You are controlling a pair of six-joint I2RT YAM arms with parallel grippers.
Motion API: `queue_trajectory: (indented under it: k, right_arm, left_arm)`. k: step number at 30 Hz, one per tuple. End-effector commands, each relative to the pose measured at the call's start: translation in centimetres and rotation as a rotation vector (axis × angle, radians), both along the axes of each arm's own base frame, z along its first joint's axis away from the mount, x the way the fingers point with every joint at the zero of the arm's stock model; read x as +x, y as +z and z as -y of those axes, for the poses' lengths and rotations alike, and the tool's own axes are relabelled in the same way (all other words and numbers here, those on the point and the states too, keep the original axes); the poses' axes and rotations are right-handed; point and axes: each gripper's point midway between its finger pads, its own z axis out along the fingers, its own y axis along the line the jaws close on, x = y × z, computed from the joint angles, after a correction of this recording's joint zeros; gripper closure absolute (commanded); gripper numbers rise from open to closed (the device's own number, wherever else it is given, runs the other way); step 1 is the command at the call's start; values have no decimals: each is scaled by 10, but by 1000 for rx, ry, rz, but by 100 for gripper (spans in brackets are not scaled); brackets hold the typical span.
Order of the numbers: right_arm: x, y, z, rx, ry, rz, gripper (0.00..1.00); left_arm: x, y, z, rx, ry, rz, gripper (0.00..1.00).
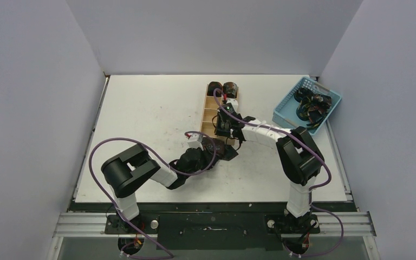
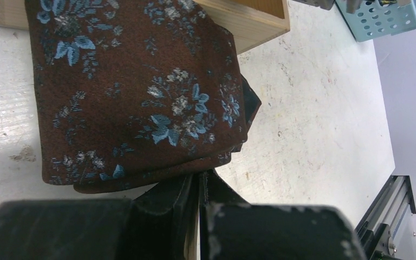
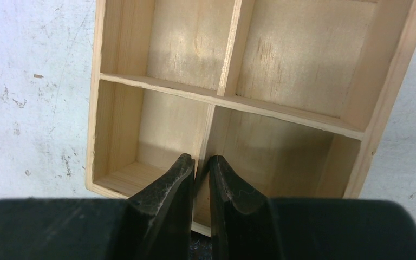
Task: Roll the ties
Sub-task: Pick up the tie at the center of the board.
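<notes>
A brown tie with blue flowers (image 2: 141, 92) lies folded in a loose coil on the white table, against the near end of the wooden tray (image 2: 252, 24); it also shows in the top view (image 1: 226, 151). My left gripper (image 2: 200, 176) is shut, with its tips touching the tie's near edge; I cannot see whether fabric is pinched. It sits left of the tie in the top view (image 1: 211, 150). My right gripper (image 3: 200, 158) is closed on the wooden divider between the empty near compartments of the tray (image 3: 95, 108). Two dark rolled ties (image 1: 222, 88) fill the tray's far compartments.
A light blue basket (image 1: 287, 105) with several loose dark ties stands at the back right; its corner shows in the left wrist view (image 2: 382, 19). The right arm (image 1: 265, 132) reaches over the tray (image 1: 208, 105). The table's right edge and rail (image 2: 390, 206) lie close by.
</notes>
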Motion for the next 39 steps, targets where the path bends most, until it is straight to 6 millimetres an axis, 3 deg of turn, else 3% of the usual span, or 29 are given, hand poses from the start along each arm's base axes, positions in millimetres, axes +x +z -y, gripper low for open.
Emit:
queue_trajectory:
  k: [1, 6, 11, 15, 21, 28, 35, 39]
  right_arm:
    - [-34, -38, 5, -31, 44, -134, 95]
    - [-39, -39, 8, -44, 43, -136, 95]
    - [-45, -45, 11, -45, 40, -146, 95]
    - [-42, -40, 10, -41, 43, -136, 95]
    - [-25, -16, 8, -35, 42, -80, 94]
    - [-13, 9, 2, -19, 56, -24, 75]
    - [-1, 50, 3, 18, 50, 49, 60]
    - [1, 75, 6, 41, 40, 96, 49]
  left_arm:
    - [14, 11, 1, -28, 24, 53, 100]
    - [21, 10, -9, -45, 39, 54, 100]
    - [23, 9, -6, -56, 9, 53, 100]
    - [11, 12, -1, -89, -49, 55, 100]
    - [-20, 18, 0, -104, -140, 55, 100]
    - [-46, 17, -14, -121, -182, 40, 98]
    - [-64, 45, -20, -92, -211, 74, 97]
    - [-59, 58, -34, -28, -158, 87, 95]
